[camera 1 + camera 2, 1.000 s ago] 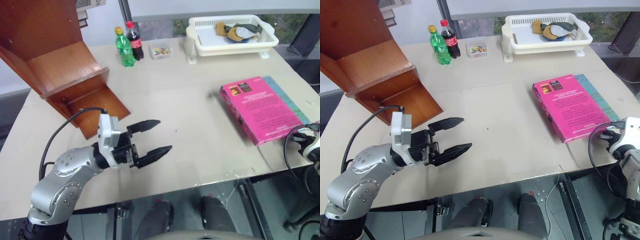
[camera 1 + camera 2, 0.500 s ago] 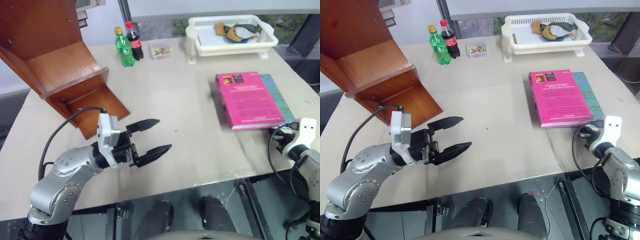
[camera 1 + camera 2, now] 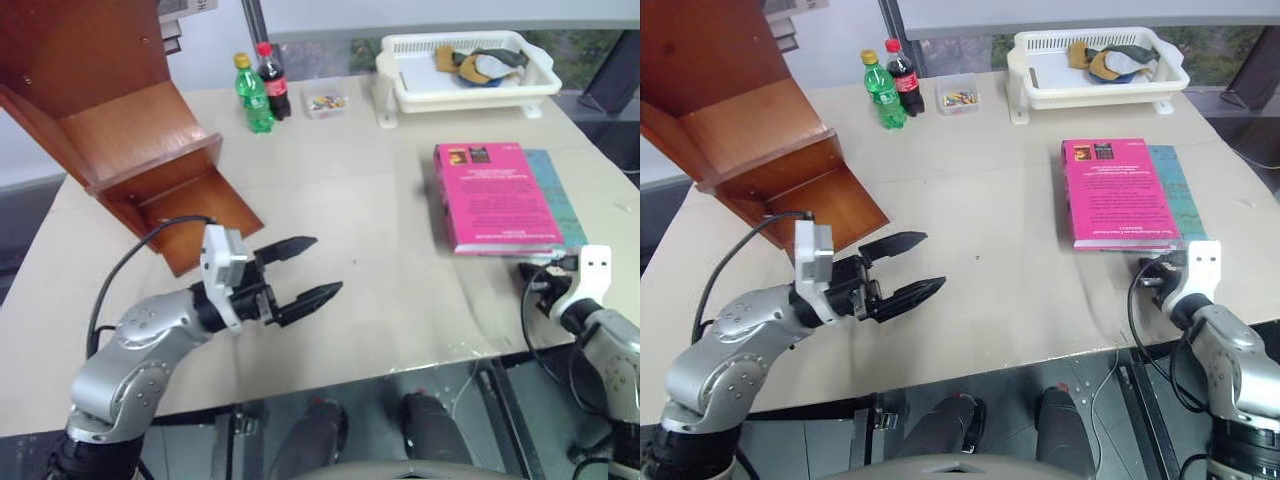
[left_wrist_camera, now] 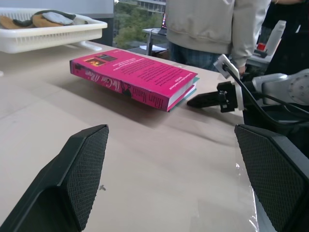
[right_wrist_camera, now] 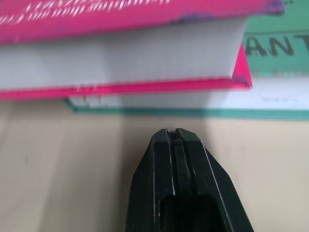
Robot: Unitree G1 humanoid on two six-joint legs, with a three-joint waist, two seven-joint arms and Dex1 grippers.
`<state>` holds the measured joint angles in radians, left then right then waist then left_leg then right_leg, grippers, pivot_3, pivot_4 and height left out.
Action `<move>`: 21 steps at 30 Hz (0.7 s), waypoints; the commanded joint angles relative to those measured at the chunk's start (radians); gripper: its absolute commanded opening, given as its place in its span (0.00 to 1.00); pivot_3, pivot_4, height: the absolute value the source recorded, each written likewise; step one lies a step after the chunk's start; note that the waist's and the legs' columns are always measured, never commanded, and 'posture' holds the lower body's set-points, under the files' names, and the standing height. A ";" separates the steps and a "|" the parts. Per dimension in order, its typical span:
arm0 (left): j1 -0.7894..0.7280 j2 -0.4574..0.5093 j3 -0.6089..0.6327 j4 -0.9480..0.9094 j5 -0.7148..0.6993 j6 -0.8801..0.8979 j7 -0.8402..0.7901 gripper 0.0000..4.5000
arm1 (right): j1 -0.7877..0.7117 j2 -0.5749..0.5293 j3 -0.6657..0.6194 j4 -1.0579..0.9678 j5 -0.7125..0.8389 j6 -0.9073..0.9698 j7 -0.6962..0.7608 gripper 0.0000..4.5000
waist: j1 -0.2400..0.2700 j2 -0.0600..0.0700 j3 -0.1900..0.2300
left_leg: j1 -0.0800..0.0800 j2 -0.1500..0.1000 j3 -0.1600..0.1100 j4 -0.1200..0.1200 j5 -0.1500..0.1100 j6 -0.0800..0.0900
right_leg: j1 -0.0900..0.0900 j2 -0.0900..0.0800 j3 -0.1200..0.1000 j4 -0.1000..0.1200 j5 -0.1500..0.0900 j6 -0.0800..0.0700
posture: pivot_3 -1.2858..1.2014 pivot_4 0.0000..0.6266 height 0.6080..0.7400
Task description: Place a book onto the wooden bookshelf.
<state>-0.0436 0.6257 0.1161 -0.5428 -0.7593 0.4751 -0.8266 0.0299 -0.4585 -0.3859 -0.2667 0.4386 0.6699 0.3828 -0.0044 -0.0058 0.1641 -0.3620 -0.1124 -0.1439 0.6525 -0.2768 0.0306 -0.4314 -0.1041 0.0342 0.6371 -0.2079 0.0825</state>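
Note:
The pink book (image 3: pixel 495 195) lies flat at the table's right side on top of a thinner teal book (image 3: pixel 562 200). The wooden bookshelf (image 3: pixel 110 110) lies tilted at the far left. My right gripper (image 5: pixel 174 133) is shut and empty. It sits low on the table just short of the book's near page edge (image 5: pixel 120 60), pointing at it without touching. From the left wrist view, the right gripper (image 4: pixel 190 102) shows beside the book's corner. My left gripper (image 3: pixel 328 265) hovers open over the table's left middle, pointing towards the book, far from it.
A green bottle (image 3: pixel 250 95), a cola bottle (image 3: pixel 272 80) and a small clear box (image 3: pixel 323 102) stand at the back. A white basket (image 3: pixel 465 70) with cloths sits back right. A person (image 4: pixel 217 24) stands beyond the table's right edge.
The pink book's near end has swung left, and the teal book has swung with it. My right gripper has moved left along the front edge. The left gripper has stayed put.

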 commanded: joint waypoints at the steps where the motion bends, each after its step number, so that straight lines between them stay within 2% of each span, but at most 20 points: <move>1: -0.034 -0.010 -0.012 0.022 0.014 -0.023 -0.021 1.00 | 0.037 -0.017 -0.054 -0.068 -0.028 -0.029 -0.046 0.01 | 0.001 0.000 0.000 | 0.000 0.000 0.000 0.000 0.000 0.000 | 0.000 0.000 0.000 0.000 0.000 0.000 | 0.52 0.24 1.00; 5: -0.065 -0.023 -0.022 0.043 0.016 -0.020 -0.031 1.00 | 0.067 -0.024 -0.103 -0.094 -0.086 -0.031 -0.129 0.01 | 0.000 0.000 0.000 | 0.000 0.000 0.000 0.000 0.000 0.000 | 0.000 0.000 0.000 0.000 0.000 0.000 | 0.52 0.24 1.00; 8: -0.083 -0.032 -0.034 0.057 0.022 -0.021 -0.041 1.00 | 0.048 -0.040 -0.120 -0.040 -0.136 -0.046 -0.177 0.01 | 0.000 0.000 0.000 | 0.000 0.000 0.000 0.000 0.000 0.000 | 0.000 0.000 0.000 0.000 0.000 0.000 | 0.52 0.24 1.00; 16: -0.111 -0.039 -0.036 0.072 0.037 -0.022 -0.045 1.00 | -0.227 -0.090 -0.077 0.337 -0.209 -0.194 -0.193 0.01 | -0.010 0.000 0.000 | 0.001 0.000 0.002 0.000 0.000 0.000 | 0.000 0.001 0.002 0.000 0.001 0.001 | 0.52 0.24 1.00; 21: -0.078 -0.039 -0.017 0.040 0.039 -0.023 -0.023 1.00 | -0.301 -0.110 -0.035 0.485 -0.225 -0.268 -0.133 0.01 | -0.008 0.000 0.000 | 0.000 0.000 0.002 0.000 0.000 0.000 | 0.000 0.001 0.002 0.000 0.001 0.001 | 0.52 0.24 1.00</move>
<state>-0.1287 0.5839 0.0763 -0.4617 -0.7230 0.4713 -0.8563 -0.2664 -0.5536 -0.4264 0.1981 0.2105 0.4333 0.2208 -0.0125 -0.0060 0.1642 -0.3617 -0.1124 -0.1421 0.6524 -0.2771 0.0312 -0.4319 -0.1036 0.0366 0.6371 -0.2069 0.0836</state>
